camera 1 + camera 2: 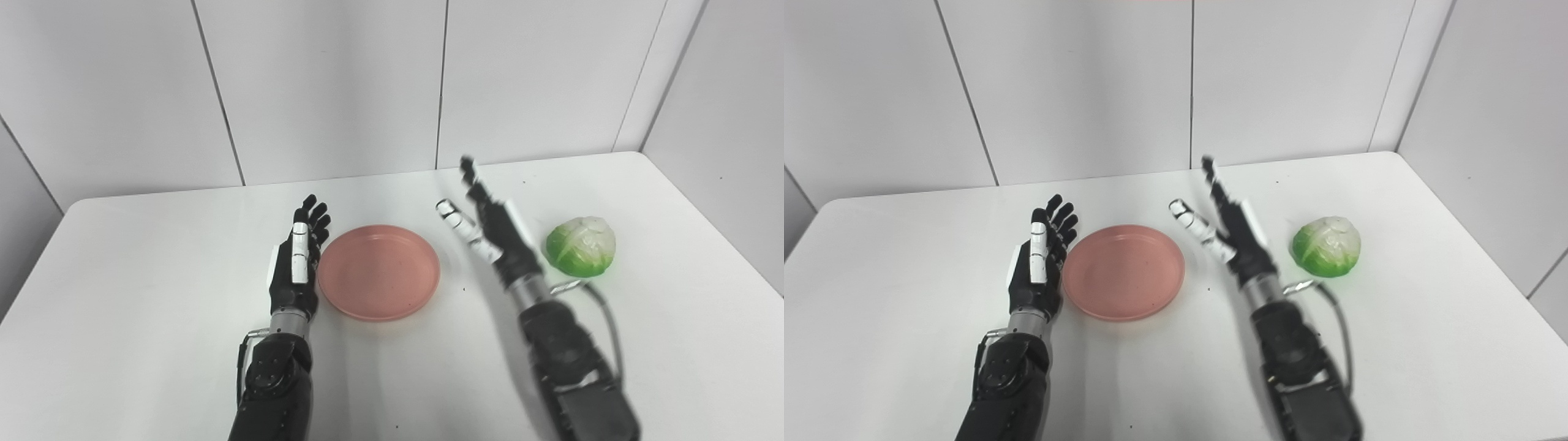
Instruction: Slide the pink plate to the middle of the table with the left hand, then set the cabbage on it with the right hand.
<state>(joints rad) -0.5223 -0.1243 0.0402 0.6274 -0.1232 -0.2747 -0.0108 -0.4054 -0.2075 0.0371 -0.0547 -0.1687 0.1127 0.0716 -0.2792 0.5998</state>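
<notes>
The right hand (499, 236) has its fingers spread, holding nothing; the cabbage (580, 246) sits just to its right. The left hand (299, 263), open too, stands beside the plate (378, 272).

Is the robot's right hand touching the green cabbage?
Apart. In the left eye view, bare white table shows between the open right hand and the round green-and-white cabbage.

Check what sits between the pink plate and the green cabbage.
The open right hand, raised above bare white table, sits between the round pink plate and the green-and-white cabbage; both eye views show it.
</notes>
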